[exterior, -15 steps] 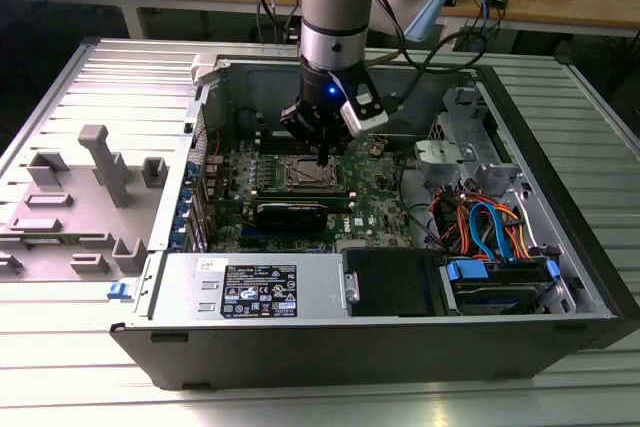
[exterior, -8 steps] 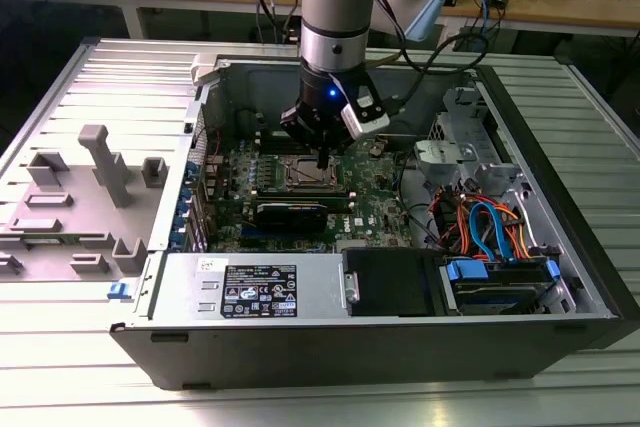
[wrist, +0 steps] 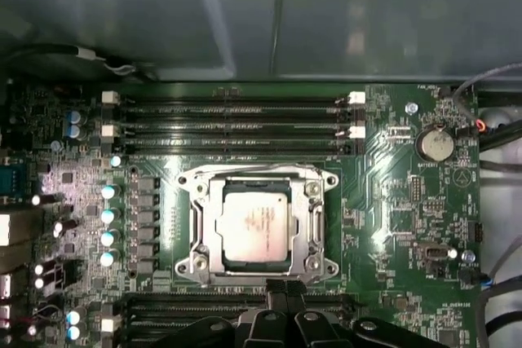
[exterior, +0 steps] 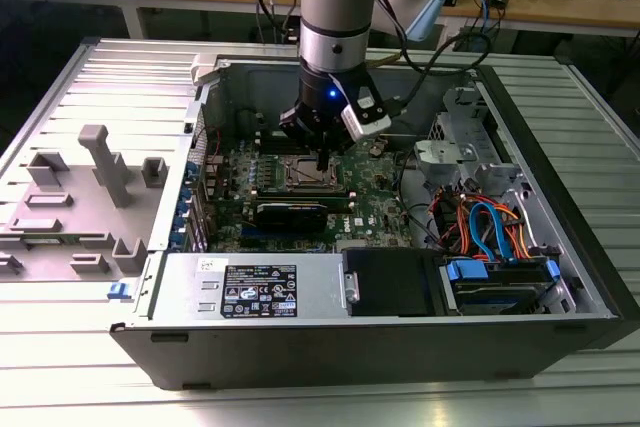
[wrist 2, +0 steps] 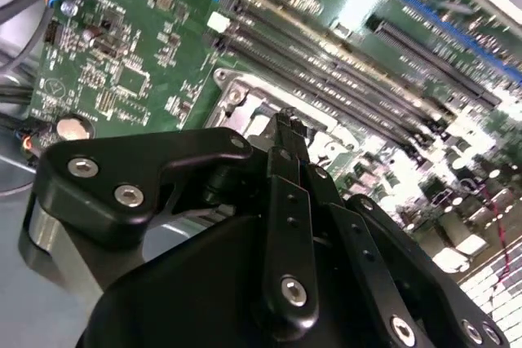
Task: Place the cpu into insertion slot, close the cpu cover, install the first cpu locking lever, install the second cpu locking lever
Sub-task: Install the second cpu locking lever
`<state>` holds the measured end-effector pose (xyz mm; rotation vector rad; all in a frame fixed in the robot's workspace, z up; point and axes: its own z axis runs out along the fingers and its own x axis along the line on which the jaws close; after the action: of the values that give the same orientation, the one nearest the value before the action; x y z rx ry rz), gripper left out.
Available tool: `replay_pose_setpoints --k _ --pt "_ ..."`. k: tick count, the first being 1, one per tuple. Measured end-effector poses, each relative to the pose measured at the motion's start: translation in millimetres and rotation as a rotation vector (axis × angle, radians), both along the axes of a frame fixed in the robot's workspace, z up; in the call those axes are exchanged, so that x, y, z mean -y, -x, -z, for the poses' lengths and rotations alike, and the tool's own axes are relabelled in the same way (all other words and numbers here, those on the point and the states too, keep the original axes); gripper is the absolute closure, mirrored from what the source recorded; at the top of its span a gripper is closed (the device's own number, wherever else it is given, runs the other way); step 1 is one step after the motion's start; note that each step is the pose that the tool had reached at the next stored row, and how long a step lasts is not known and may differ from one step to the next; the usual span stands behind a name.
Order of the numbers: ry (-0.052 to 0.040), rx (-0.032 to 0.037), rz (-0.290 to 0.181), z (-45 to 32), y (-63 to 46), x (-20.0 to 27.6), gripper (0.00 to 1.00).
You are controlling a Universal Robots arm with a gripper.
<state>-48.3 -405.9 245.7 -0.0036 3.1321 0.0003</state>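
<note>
The cpu (wrist: 255, 226), a silvery-grey square chip, lies flat in the insertion slot (wrist: 194, 244) on the green motherboard (exterior: 375, 197). The cpu cover (wrist: 303, 230), a silvery frame, lies down around the chip, with thin lever wires along its edges. My gripper (wrist: 285, 287) is shut with nothing between its fingers, its tips at the socket's edge nearest the lower memory slots. In the second wrist view the gripper (wrist 2: 287, 122) hangs just above the slot's metal rim (wrist 2: 236, 95). In the exterior view the gripper (exterior: 321, 157) stands over the socket (exterior: 305, 173) inside the open computer case.
Long black memory slots (wrist: 232, 116) run beside the socket. A black card (exterior: 300, 212) lies in front of it. A power supply (exterior: 260, 287) and a cable bundle (exterior: 490, 222) fill the case's front and the exterior view's right. A grey fixture (exterior: 95, 187) sits outside on the exterior view's left.
</note>
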Motion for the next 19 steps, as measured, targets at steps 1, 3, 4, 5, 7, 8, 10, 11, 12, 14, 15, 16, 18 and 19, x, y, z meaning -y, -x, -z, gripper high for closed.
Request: replay_pose_setpoints --k 1,3,4,5,7,8,10,11,12,14,15,16,18,19 --pt "-0.0001 0.0001 0.0 0.0 0.8 2.9 0.89" --pt "-0.0001 0.0 0.0 0.0 2.2 7.6 0.89" --pt "0.0 0.0 0.0 0.0 3.5 10.7 0.89" --pt "-0.0001 0.0 0.0 0.0 5.3 12.8 0.89" --pt "0.0 0.0001 -0.001 0.0 9.7 14.4 0.89" --pt "-0.0001 0.0 -0.001 0.1 11.4 15.0 0.89" --pt "0.0 0.0 -0.002 0.0 14.4 16.2 0.89" --pt "0.0 0.0 -0.003 0.0 15.4 16.4 0.89" --pt "-0.0001 0.0 -0.004 0.1 16.3 16.4 0.89" --pt "0.0 0.0 -0.013 0.0 21.7 16.5 0.89" --pt "0.0 0.0 -0.016 0.0 23.3 16.5 0.89" --pt "0.0 0.0 -0.019 0.0 24.4 16.5 0.89" --pt "-0.0001 0.0 -0.024 0.1 26.4 16.6 0.89" --pt "-0.0002 0.0 -0.024 0.1 27.0 16.7 0.89"
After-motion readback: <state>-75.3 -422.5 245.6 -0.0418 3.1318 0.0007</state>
